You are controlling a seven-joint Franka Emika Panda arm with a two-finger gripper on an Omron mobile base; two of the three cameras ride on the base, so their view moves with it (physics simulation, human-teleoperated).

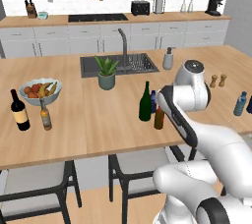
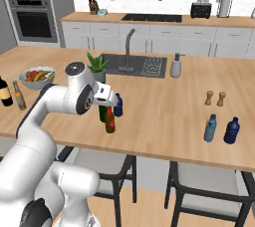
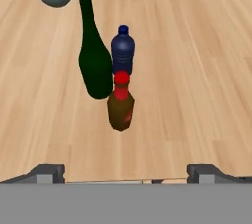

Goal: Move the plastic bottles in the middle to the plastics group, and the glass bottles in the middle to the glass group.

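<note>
The small deep-blue bottle [image 3: 123, 51] stands at upper centre of the hand view, just behind the brown bottle with a red cap [image 3: 120, 104] and right beside the tall dark green wine bottle [image 3: 93, 56]; the three form one tight cluster, all upright on the wooden counter [image 3: 197, 70]. In the left base view this cluster sits at centre frame, partly behind the arm.

At far left of the left base view a pale bowl [image 1: 40, 92] holds fruit, yellow and orange-red pieces. A grey pot [image 1: 107, 80] above centre holds a green plant.

Three bottles in the middle. Two at lower left: a black wine bottle with a cream label [image 1: 19, 110] and a slim amber bottle [image 1: 45, 114]. Two at right in the right base view: a light-blue bottle [image 2: 210, 128] and a darker blue bottle [image 2: 231, 130].

The gripper [image 3: 126, 174] has its jaws spread wide with nothing between them; the cluster stands ahead of the fingertips, apart from them, the brown bottle nearest.
</note>
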